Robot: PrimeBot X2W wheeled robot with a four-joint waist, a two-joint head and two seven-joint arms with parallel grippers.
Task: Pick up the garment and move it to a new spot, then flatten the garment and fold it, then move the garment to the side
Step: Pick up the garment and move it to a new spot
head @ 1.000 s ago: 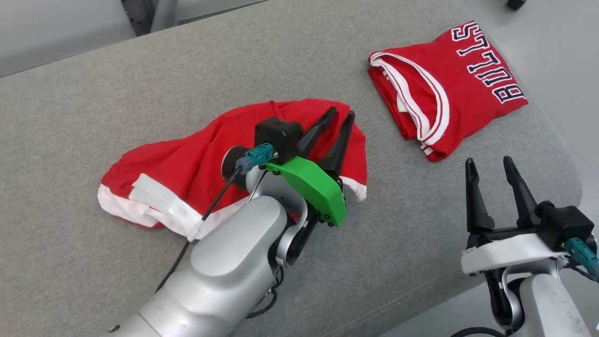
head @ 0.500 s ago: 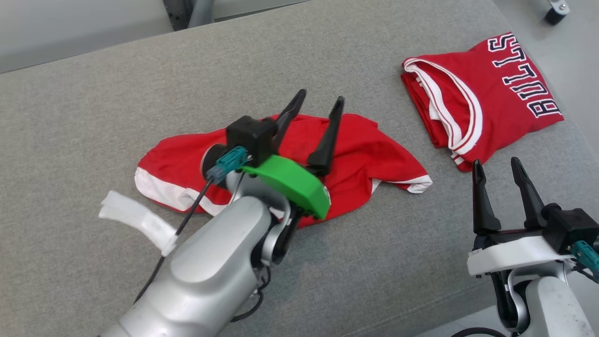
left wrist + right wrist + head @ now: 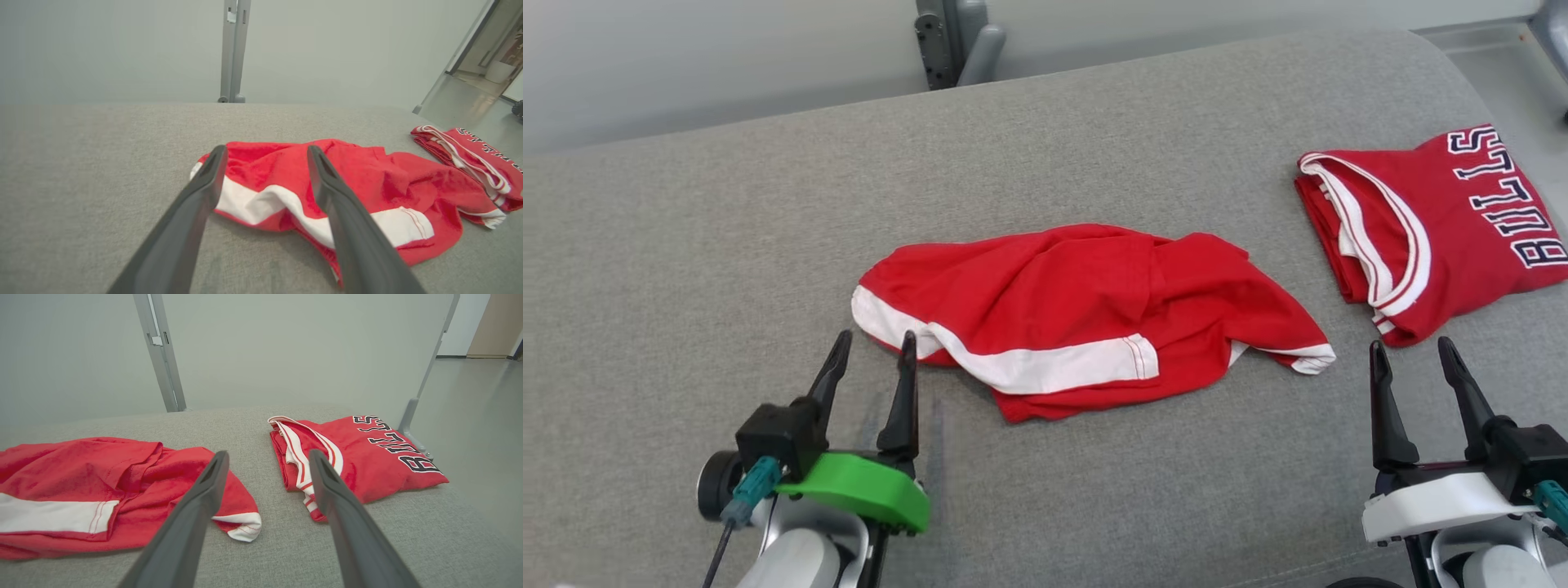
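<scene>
Grey cloth of the counter (image 3: 768,245) sits under my left claw (image 3: 876,339), spread wide and empty, its tips just short of the white-banded left end of the garment (image 3: 1086,310); my right claw (image 3: 1411,345), equally spread and holding nothing, stands a little further from the right corner. The red garment lies crumpled mid-counter, long axis running left to right across my front, so I judge the left claw nearer for the flattening. Beyond the right claw lies a folded jersey (image 3: 1421,220), apart.

Bare lab, metal post (image 3: 233,49), grey cushion (image 3: 727,245)
</scene>
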